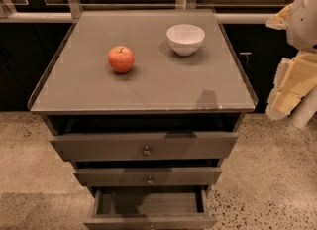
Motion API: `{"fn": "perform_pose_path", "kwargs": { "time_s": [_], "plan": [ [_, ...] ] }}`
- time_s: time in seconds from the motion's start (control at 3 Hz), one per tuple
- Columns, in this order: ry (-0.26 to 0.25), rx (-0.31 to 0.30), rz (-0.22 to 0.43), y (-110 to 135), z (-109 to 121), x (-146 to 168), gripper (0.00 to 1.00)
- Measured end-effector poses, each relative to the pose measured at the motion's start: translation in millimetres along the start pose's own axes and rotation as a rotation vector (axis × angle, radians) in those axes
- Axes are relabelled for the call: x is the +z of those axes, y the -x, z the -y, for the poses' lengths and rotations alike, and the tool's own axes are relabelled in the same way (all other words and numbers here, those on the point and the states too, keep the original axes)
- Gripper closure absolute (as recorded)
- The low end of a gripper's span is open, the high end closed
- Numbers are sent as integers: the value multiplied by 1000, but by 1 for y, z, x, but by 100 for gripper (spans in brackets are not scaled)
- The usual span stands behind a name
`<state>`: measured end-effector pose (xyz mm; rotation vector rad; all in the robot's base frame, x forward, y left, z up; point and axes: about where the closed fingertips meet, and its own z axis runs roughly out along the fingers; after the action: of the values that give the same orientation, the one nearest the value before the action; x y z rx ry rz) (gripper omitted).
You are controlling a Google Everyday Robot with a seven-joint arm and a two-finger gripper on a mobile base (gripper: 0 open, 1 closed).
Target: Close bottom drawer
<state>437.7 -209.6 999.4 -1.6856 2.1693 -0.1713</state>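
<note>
The bottom drawer stood pulled out. The jaws hung well apart from it, upper right; they were wide open.

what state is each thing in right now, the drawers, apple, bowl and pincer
bottom drawer: pulled out, inside showing, nothing seen in it
middle drawer: looks pushed in
top drawer: looks pushed in
apple: whole, stem up, on the cabinet top
bowl: upright, looks empty
pincer: at the right edge, beside the cabinet, away from the drawers
</note>
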Motion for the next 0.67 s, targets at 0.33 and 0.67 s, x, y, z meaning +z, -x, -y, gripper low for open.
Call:
{"fn": "perform_pose_path", "kwargs": {
  "time_s": [0.33, 0.67],
  "plan": [
    [0, 0, 0, 0, 0, 0, 0],
    [-4, 31, 17, -8, -13, 9, 0]
  ]
}}
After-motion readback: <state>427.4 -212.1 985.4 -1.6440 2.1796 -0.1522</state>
